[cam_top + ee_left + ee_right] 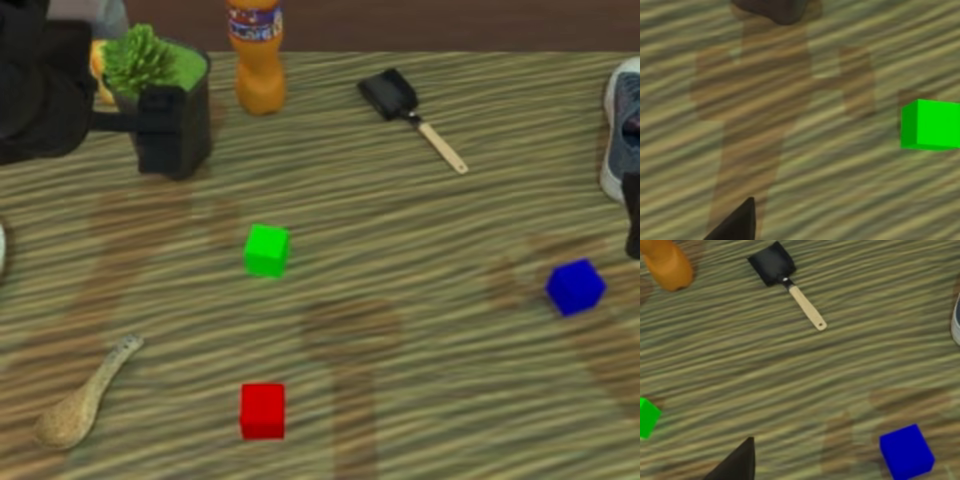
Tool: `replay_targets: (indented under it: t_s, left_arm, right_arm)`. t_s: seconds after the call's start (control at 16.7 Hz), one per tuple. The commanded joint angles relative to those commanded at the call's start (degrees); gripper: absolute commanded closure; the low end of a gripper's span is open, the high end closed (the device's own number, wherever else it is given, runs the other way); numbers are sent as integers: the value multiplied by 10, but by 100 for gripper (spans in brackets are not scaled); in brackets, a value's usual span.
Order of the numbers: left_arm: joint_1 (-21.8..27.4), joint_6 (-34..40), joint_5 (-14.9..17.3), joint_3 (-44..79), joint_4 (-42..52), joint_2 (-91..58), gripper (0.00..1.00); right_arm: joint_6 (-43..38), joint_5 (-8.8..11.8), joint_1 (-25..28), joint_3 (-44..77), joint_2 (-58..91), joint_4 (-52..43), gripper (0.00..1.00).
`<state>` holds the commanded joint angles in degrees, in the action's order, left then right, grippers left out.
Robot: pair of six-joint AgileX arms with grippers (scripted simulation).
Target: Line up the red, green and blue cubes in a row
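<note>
green cube (267,250) mid-table, red cube (262,411) nearer, blue cube (575,287) right, finger state unclear

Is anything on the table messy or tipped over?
Nothing is spilled or broken. The red cube, green cube and blue cube sit scattered, not in a row, blue far to the right.

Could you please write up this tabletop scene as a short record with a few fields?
red cube: front centre, free
green cube: mid-table, directly behind red, apart from it
blue cube: far right, alone
row: not formed
left gripper: rear left, beside the potted plant, holding nothing
right arm: right edge, parked
clutter: orange bottle, black shovel, spoon, shoe
</note>
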<state>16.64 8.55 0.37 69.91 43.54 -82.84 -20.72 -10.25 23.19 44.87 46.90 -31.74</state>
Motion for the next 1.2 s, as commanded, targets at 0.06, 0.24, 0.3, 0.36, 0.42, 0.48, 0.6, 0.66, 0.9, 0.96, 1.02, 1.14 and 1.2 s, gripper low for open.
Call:
replay_targets:
  t_s: [0.06, 0.24, 0.3, 0.36, 0.42, 0.48, 0.6, 0.66, 0.9, 0.96, 1.02, 1.14, 1.2]
  left_arm:
    - [11, 6, 0, 48, 31, -62, 0]
    - [44, 23, 1, 184, 119, -233, 0]
    - [55, 28, 2, 227, 145, -283, 0]
    - [64, 33, 2, 266, 168, -326, 0]
    - [72, 37, 1, 302, 189, -364, 0]
    - [80, 41, 1, 339, 210, -402, 0]
    - [93, 48, 1, 399, 241, -462, 0]
    - [98, 51, 0, 422, 253, -486, 0]
    - [108, 56, -1, 466, 273, -528, 0]
    - [108, 56, -1, 466, 273, -528, 0]
    - [108, 56, -1, 466, 273, -528, 0]
    - [105, 55, -1, 466, 273, -529, 0]
    - [105, 55, -1, 464, 271, -529, 0]
  right_arm:
    - [25, 4, -26, -53, -57, 30, 0]
    - [93, 23, -96, -196, -204, 118, 0]
    - [113, 32, -117, -238, -245, 147, 0]
    - [131, 41, -137, -276, -283, 175, 0]
    - [148, 51, -155, -312, -319, 202, 0]
    - [162, 61, -171, -343, -353, 227, 0]
    - [185, 79, -198, -395, -411, 269, 0]
    - [193, 87, -208, -415, -434, 286, 0]
    - [207, 103, -226, -449, -469, 317, 0]
    - [207, 103, -226, -449, -469, 317, 0]
    - [207, 103, -226, -449, -469, 317, 0]
    - [207, 103, -226, -449, -469, 317, 0]
    - [207, 103, -226, -449, -469, 317, 0]
